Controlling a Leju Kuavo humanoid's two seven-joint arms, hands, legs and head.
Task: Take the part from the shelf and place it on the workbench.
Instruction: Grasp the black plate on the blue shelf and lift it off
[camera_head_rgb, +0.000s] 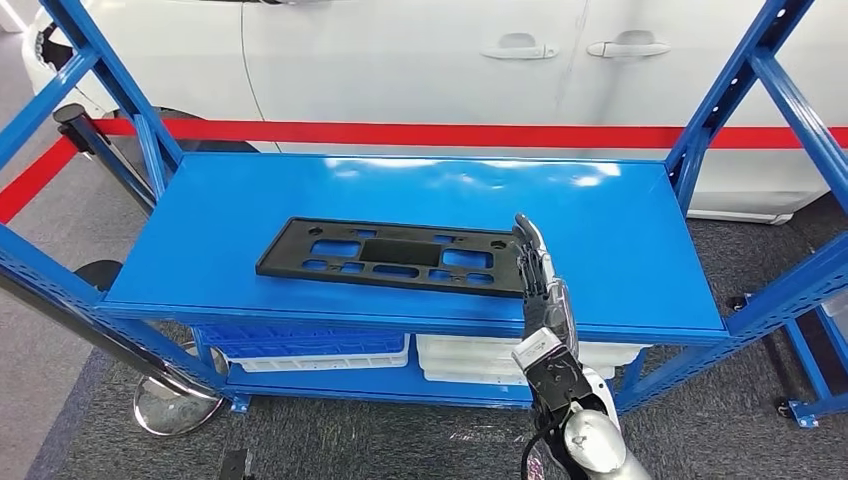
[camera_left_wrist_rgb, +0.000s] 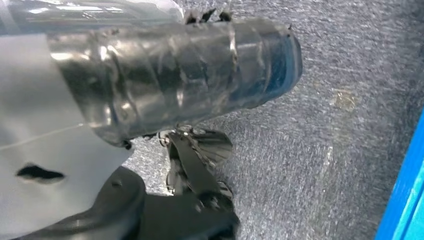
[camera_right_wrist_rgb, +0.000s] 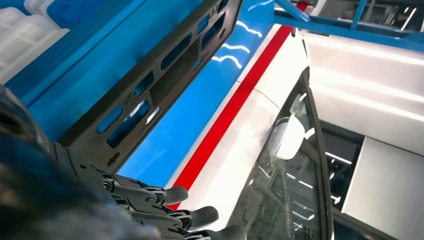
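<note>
A flat black part (camera_head_rgb: 390, 255) with several rectangular cutouts lies on the top of the blue shelf (camera_head_rgb: 620, 230), slightly left of the middle. My right hand (camera_head_rgb: 540, 290) reaches up from below to the part's right end, fingers stretched forward and holding nothing. Whether it touches the part I cannot tell. In the right wrist view the part (camera_right_wrist_rgb: 150, 85) runs away from the dark fingers (camera_right_wrist_rgb: 170, 195), which lie straight beside its near end. The left wrist view looks at grey carpet past my left hand's ribbed cover (camera_left_wrist_rgb: 175, 75), and its fingers are not plain.
Blue uprights (camera_head_rgb: 735, 85) frame the shelf on both sides. White bins (camera_head_rgb: 490, 360) and a blue bin (camera_head_rgb: 310, 345) sit on the lower level. A white car (camera_head_rgb: 400, 60) stands behind a red stripe (camera_head_rgb: 400, 132). A chrome post base (camera_head_rgb: 175, 400) stands on the floor at left.
</note>
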